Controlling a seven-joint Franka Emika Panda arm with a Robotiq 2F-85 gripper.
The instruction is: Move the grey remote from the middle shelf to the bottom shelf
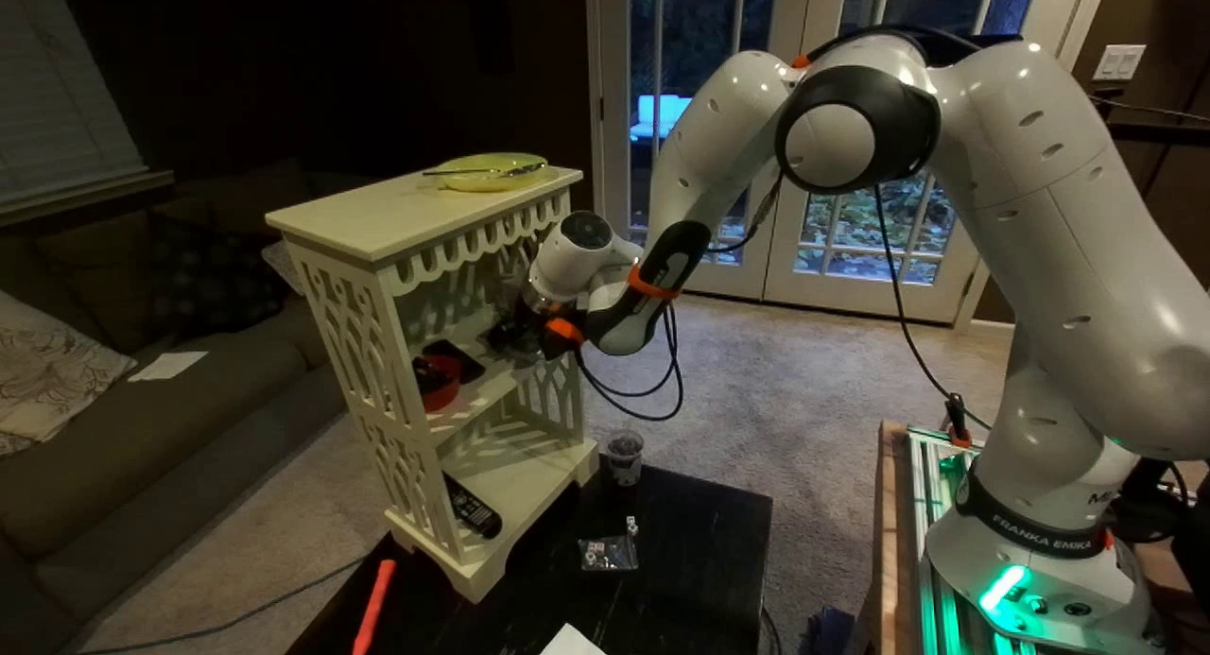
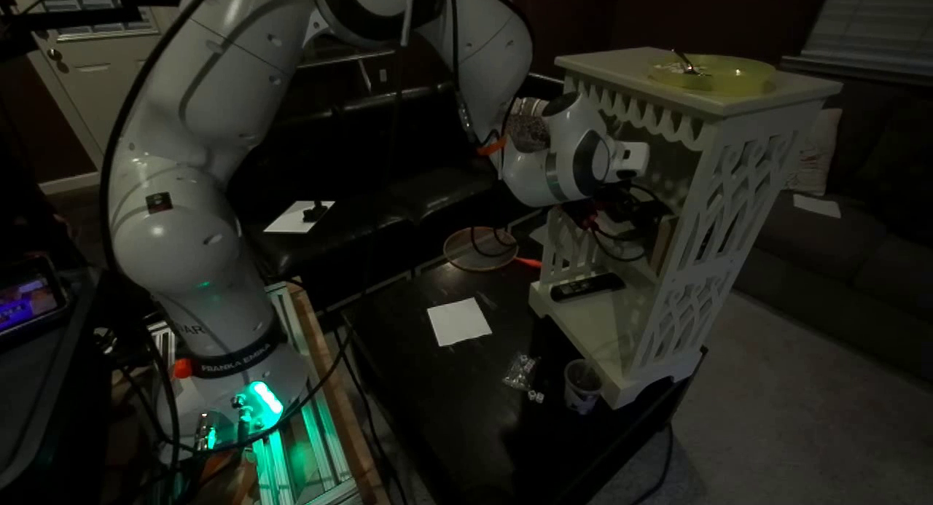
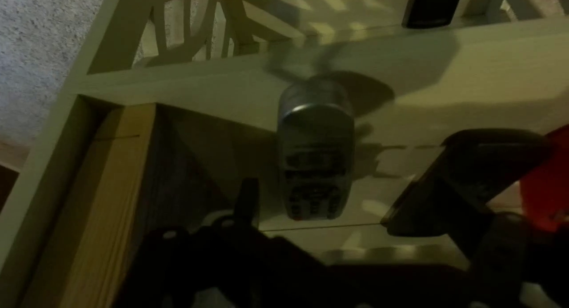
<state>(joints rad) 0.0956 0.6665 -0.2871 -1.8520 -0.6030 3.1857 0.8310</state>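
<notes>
The grey remote (image 3: 315, 152) lies on the middle shelf (image 3: 444, 90) in the wrist view, its buttons facing up; I cannot make it out in either exterior view. The middle shelf also shows in an exterior view (image 1: 496, 383). My gripper (image 3: 355, 199) is open, with its dark fingers apart on either side of the remote's near end. In both exterior views the gripper (image 1: 515, 332) (image 2: 634, 210) reaches inside the stand's upper opening. The bottom shelf (image 1: 534, 456) (image 2: 594, 319) lies below, and part of it shows at the top of the wrist view (image 3: 346, 14).
A black remote (image 1: 473, 508) (image 2: 587, 286) lies on the bottom shelf. On the middle shelf are a red bowl (image 1: 442, 383), a flat black object (image 1: 454, 360) and a wooden piece (image 3: 115, 188) by the side wall. A yellow-green plate (image 1: 496, 171) sits on top.
</notes>
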